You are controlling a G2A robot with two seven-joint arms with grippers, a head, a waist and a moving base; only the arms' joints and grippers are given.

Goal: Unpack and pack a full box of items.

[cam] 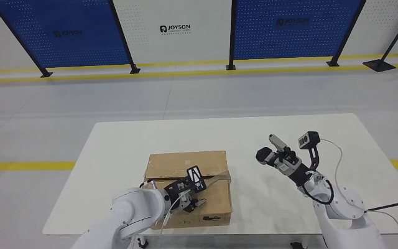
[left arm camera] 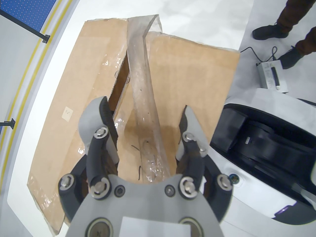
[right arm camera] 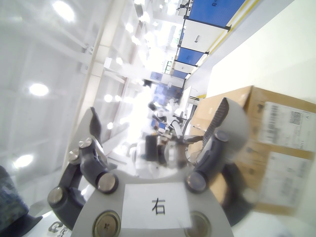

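A brown cardboard box (cam: 177,163) stands on the white table (cam: 311,134), near its front edge. A strip of clear tape (left arm camera: 142,80) is peeled up from the box's centre seam and runs between my left gripper's fingers (left arm camera: 105,114). The flap beside the seam is lifted a little, showing a dark gap. My left gripper (left arm camera: 145,118) hovers open just above the box top (left arm camera: 192,80); the same gripper (cam: 194,185) appears in the top view. My right gripper (cam: 273,151) is held open in the air to the right of the box, with nothing between its fingers. From the right wrist, the labelled box side (right arm camera: 256,99) is seen off to the right.
Bare table surface lies on both sides of the box and behind it. A small white device (left arm camera: 271,75) with a cable lies on the floor beside the table. Blue partition panels (cam: 68,31) stand far behind.
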